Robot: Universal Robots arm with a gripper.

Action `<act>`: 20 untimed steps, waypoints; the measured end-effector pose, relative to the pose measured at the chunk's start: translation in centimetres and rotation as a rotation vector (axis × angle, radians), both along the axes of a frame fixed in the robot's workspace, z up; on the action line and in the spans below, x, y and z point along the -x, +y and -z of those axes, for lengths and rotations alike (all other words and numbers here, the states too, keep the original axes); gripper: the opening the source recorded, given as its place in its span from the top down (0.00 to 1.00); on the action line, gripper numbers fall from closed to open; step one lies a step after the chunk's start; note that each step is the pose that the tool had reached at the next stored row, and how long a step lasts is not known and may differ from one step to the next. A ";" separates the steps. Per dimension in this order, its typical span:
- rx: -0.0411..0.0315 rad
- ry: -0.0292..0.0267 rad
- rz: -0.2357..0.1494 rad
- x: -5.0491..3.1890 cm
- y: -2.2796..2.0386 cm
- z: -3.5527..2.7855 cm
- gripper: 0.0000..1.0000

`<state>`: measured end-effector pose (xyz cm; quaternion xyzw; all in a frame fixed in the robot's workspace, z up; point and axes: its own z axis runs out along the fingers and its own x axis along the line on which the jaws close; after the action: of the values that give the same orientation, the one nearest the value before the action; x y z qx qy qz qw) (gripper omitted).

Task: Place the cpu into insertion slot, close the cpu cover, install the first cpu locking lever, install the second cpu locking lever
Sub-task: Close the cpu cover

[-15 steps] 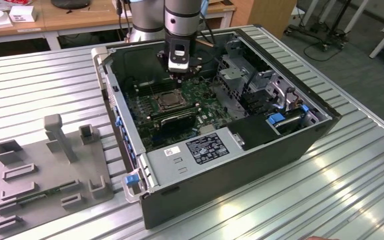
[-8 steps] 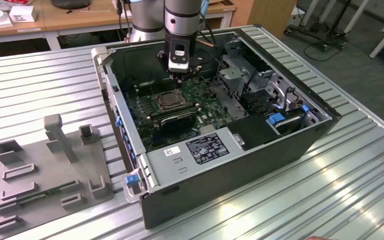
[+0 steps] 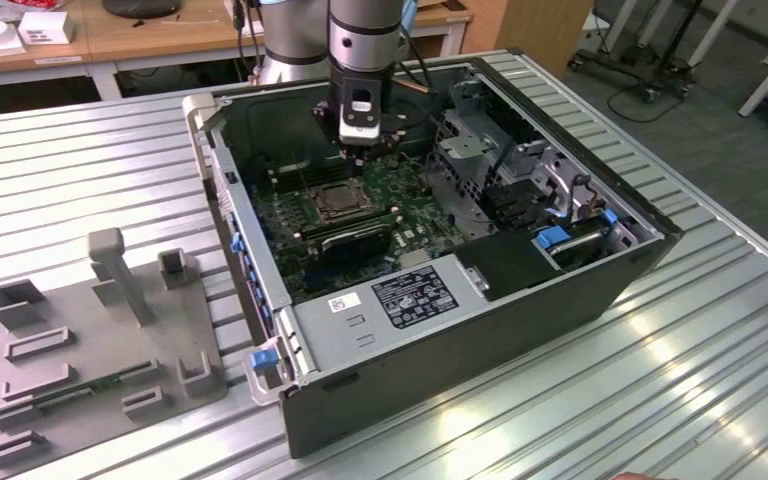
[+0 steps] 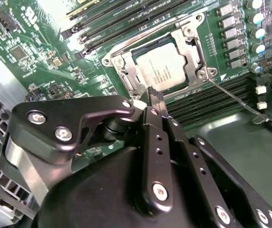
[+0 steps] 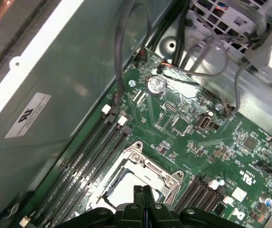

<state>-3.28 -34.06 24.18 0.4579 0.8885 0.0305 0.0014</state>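
Note:
The cpu [image 4: 163,68] lies in the insertion slot [image 3: 335,203] on the green motherboard, its silvery top showing. The cpu cover [image 4: 194,46], a silver frame, lies down around it; in the first wrist view the cpu cover [image 5: 148,167] shows as a metal rim. A thin wire locking lever [image 4: 233,99] sticks out from the socket corner over the memory slots. My gripper [image 4: 156,98] hangs just above the socket's edge, shut with nothing held. In the exterior view my gripper [image 3: 359,150] is inside the open case, just beyond the socket. Its fingertips [image 5: 143,191] sit over the frame.
Long black memory slots [image 4: 112,19] run on both sides of the socket. A metal drive cage [image 3: 471,150] and cables [image 5: 198,71] stand close on the exterior view's right. The case wall [image 5: 55,85] rises beside the board. A grey fixture [image 3: 91,340] sits on the table outside.

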 end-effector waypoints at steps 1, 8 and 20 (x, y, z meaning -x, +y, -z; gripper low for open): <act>0.0000 0.0000 -0.018 0.00 0.00 0.00 0.89; 0.0000 0.0000 -0.145 0.00 0.00 0.01 0.89; 0.0001 0.0000 -0.270 0.00 0.00 0.01 0.89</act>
<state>-3.28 -34.06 24.17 0.3341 0.9421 0.0304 -0.0027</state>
